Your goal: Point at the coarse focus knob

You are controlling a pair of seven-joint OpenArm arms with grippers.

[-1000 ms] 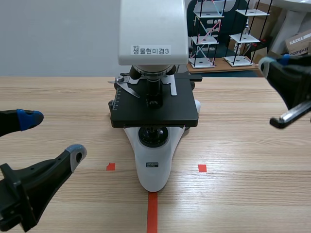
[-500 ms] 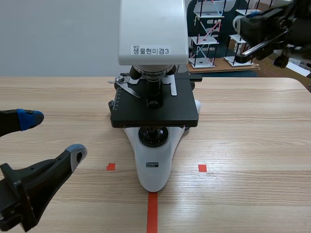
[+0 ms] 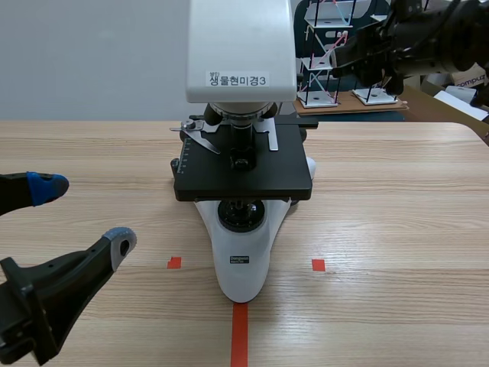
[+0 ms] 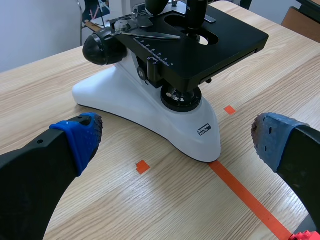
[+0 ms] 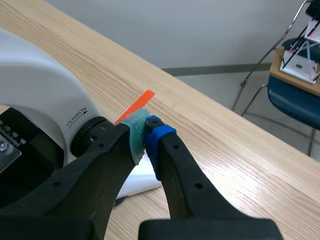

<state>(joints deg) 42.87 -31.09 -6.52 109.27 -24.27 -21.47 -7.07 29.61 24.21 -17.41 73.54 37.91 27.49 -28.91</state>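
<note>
A white and black microscope [image 3: 241,153] stands mid-table, its label toward me. In the right wrist view a black focus knob [image 5: 86,136] sticks out of the white body beside the word TENSION. My right gripper [image 5: 144,136] is shut on nothing, and its pads meet just beside that knob. In the scene view the right gripper [image 3: 338,56] is raised behind the microscope's head. Low at the near left, my left gripper [image 3: 84,214] is open and holds nothing. The microscope base [image 4: 150,107] lies ahead of the left gripper [image 4: 177,139], with another black knob [image 4: 102,47] on its side.
The black stage [image 3: 243,172] overhangs the base. An orange-red tape line [image 3: 240,332] runs to the near edge, with small squares either side. Shelving models [image 3: 325,53] and a blue chair [image 5: 295,97] stand beyond the table's far edge.
The right arm has moved from the right of the table to the far right, then swung in toward the back of the microscope. The left arm has kept still.
</note>
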